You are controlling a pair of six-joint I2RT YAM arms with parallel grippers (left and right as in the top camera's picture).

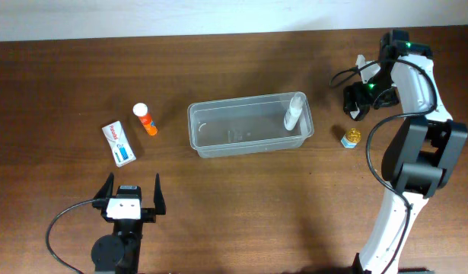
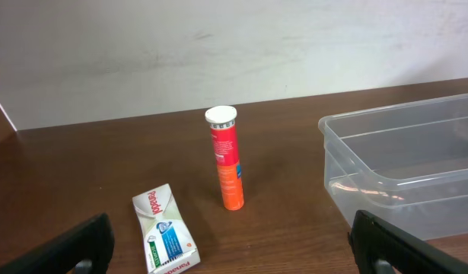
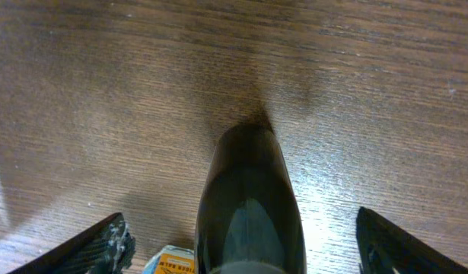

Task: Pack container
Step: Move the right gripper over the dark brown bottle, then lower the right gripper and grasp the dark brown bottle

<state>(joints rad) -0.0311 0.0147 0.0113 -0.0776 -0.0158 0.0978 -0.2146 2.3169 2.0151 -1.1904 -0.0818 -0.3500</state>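
Container (image 1: 250,125) sitting at middle of counter (image 1: 58,84), white bottle (image 1: 294,112) inside | left gripper (image 1: 133,186) hanging open, empty | right gripper (image 3: 241,228) straddling dark bottle (image 3: 249,183), jaws wide, not touching | risk: closing off-centre, possibly tipping bottle onto yellow jar (image 3: 170,262)

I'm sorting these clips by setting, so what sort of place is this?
Probably a robotics lab or test bench: a bare dark wooden table against a plain white wall, a robot arm at it, and small items, an orange tube and a box, laid out beside a clear container.
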